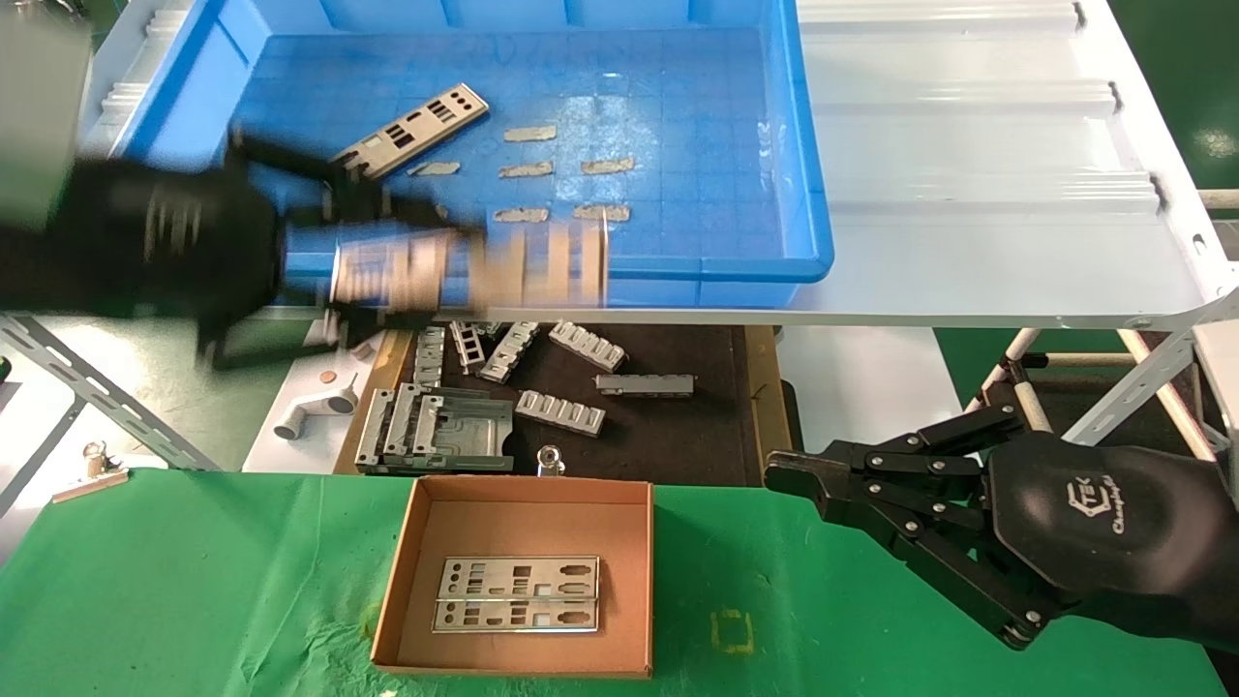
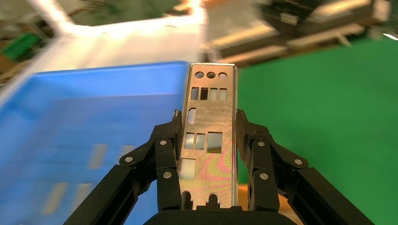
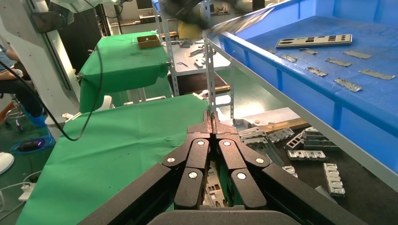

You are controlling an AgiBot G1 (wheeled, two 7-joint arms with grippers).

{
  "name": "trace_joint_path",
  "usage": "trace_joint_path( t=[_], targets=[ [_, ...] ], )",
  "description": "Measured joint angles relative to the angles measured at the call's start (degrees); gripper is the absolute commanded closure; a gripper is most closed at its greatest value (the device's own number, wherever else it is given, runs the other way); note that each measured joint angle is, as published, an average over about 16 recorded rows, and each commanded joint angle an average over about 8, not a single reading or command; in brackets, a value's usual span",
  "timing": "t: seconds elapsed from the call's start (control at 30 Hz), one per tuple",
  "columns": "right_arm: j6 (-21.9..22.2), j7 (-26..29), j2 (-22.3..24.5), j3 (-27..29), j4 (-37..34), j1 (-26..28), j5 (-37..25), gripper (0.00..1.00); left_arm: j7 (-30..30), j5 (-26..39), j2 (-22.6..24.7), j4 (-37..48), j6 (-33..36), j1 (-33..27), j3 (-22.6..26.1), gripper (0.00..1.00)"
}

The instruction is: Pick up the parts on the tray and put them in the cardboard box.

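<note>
A: Nearest in the left wrist view is the left pincer (image 2: 209, 140), clamped on the long edges of one part (image 2: 209, 140), which stands out lengthwise between the fingers. Why grip it there?

B: My guess is that an edge grip leaves the flat face free, so the strip can be laid down flat. Seen from the head, that pincer (image 1: 465, 266) is at the tray's (image 1: 808, 194) near rim, between the tray and the cardboard box (image 1: 523, 508), so I judge this to be the carry step.

A: What is in the box?

B: Two parts (image 1: 518, 593) lie flat side by side on its floor, long edges touching. One more part (image 1: 411, 131) lies in the tray, near its left wall, with beige tape scraps (image 1: 561, 174) to the right of it.

A: And to the right of the box?

B: The right pincer (image 1: 774, 472) hangs over the green bench (image 1: 194, 581), fingers pressed together with nothing between them. It looks parked there, clear of the route to the box.
</note>
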Motion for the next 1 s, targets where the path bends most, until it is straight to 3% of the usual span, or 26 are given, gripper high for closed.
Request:
trace_joint_path(
  t=[0.17, 0.33, 0.8, 0.9, 1.0],
  targets=[
    [0.0, 0.0, 0.0, 0.0, 0.0, 0.0, 0.0, 1.0, -1.3, -2.6, -3.7, -8.8, -2.1, 4.5, 4.8, 1.0],
    [0.0, 0.0, 0.0, 0.0, 0.0, 0.0, 0.0, 1.0, -0.5, -0.3, -4.4, -13.6, -7.3, 9.8, 8.4, 1.0],
    [0.0, 0.0, 0.0, 0.0, 0.0, 0.0, 0.0, 1.0, 4.3, 11.3, 2.7, -13.8, -26.3, 22.9, 14.5, 0.99],
    [0.0, 0.0, 0.0, 0.0, 0.0, 0.0, 0.0, 1.0, 4.8, 12.4, 4.4, -12.0, -28.2, 23.7, 15.0, 0.87],
    [0.0, 0.0, 0.0, 0.0, 0.0, 0.0, 0.0, 1.0, 5.4, 13.2, 6.0, -9.9, -29.1, 24.0, 15.4, 0.56]
  ],
)
